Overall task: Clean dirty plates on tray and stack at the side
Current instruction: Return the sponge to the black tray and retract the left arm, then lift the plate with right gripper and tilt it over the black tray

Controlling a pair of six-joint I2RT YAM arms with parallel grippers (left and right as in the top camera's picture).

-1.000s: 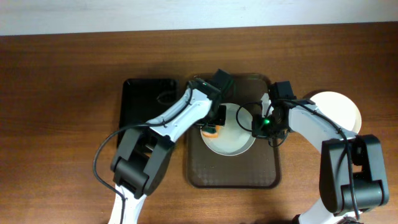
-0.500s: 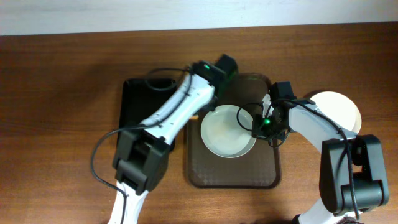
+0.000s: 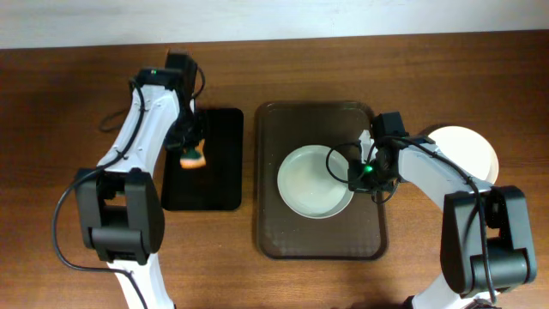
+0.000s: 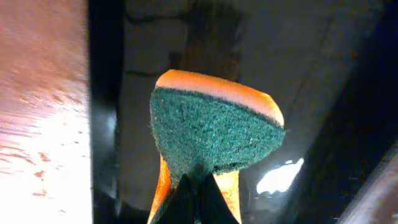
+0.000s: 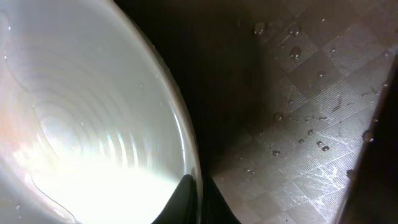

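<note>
Wooden table (image 3: 77, 103) | dark tray (image 3: 279, 232) carried one white plate (image 3: 310, 184) | second plate (image 3: 472, 150) lay right of tray | left jaws clenched orange-green sponge (image 3: 193, 158) over black tray (image 3: 214, 180) | right jaws pinched plate's rim

White plate (image 5: 93, 124) fills the left half, w/ faint concentric rings and bright wet glare low down. Its rim curves from top-centre to btm centre, where the right gripper (image 5: 194, 190) has its jaws closed on the edge, one inside, one outside. Right of plate: dark brown tray (image 5: 323, 143), checkered texture, scattered water droplets (image 5: 292, 50). Deep shadow betw. plate rim and tray floor. Dark strip at far right is prob. the tray's raised rim; too blurred to be sure.
</note>
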